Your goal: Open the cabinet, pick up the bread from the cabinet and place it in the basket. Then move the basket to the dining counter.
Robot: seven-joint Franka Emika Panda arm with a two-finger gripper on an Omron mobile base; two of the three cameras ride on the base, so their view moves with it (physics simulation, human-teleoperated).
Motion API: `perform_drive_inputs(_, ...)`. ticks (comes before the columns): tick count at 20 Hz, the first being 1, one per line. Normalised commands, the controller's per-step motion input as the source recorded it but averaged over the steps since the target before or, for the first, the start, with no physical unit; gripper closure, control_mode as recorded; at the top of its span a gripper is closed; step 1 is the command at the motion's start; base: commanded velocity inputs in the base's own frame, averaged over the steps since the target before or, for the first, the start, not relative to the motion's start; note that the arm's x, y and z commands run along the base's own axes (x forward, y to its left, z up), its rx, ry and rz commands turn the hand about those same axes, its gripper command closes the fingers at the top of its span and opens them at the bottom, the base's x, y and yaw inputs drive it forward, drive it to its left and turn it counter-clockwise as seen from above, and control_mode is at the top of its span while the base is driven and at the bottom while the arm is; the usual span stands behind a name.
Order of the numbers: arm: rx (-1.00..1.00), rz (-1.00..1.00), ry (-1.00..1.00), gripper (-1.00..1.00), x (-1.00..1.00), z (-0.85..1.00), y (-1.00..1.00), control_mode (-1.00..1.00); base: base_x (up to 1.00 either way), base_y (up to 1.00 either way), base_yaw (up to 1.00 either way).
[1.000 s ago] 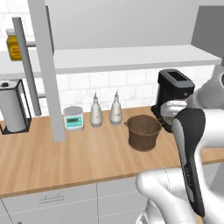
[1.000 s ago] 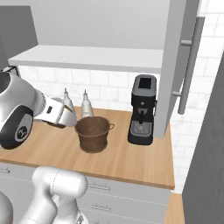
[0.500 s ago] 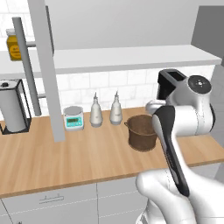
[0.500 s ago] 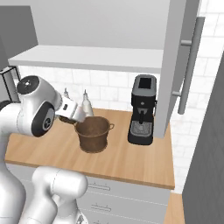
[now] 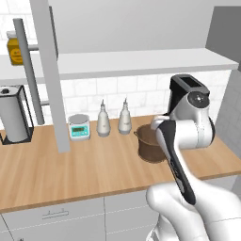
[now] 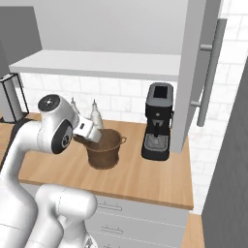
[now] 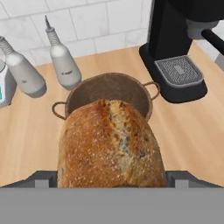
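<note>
My gripper [image 6: 91, 132] is shut on the bread [image 7: 111, 146], a golden-brown crusty roll that covers the fingertips in the hand view. The bread hangs just above the near rim of the dark brown basket [image 7: 109, 89], which stands on the wood worktop [image 5: 70, 169] with its inside bare. The basket [image 5: 148, 147] is partly behind my forearm in the left base view and sits under my hand [image 6: 104, 150] in the right base view. The cabinet stands open, with its door [image 5: 47, 70] and bar handle [image 5: 26, 70] swung out and the white shelf [image 5: 132, 61] showing. The dining counter is out of view.
A black coffee machine [image 6: 157, 121] stands right of the basket, close to the other open cabinet door [image 6: 198, 72]. Two grey bottles [image 5: 103, 120] [image 5: 124, 117] and a small scale [image 5: 78, 127] line the tiled wall. A paper towel holder [image 5: 14, 115] is at far left.
The arm has swung in from the right side and brought the hand with the bread down over the basket. The basket and the doors have not moved.
</note>
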Motion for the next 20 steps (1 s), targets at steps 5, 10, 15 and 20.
perform_drive_inputs(5, 0.00, 0.00, 0.00, 1.00, 0.60, -0.23, 0.00, -1.00, 0.00, 0.00, 0.00)
perform_drive_inputs(10, 0.02, 0.00, 0.15, 1.00, 0.52, -0.13, 0.00, -1.00, 0.00, 0.00, 0.00)
perform_drive_inputs(15, 0.01, 0.00, 0.18, 1.00, 0.17, -0.11, -0.01, -1.00, 0.00, 0.00, 0.00)
perform_drive_inputs(20, 0.00, 0.00, 0.06, 1.00, 0.24, -0.19, 0.00, -1.00, 0.00, 0.00, 0.00)
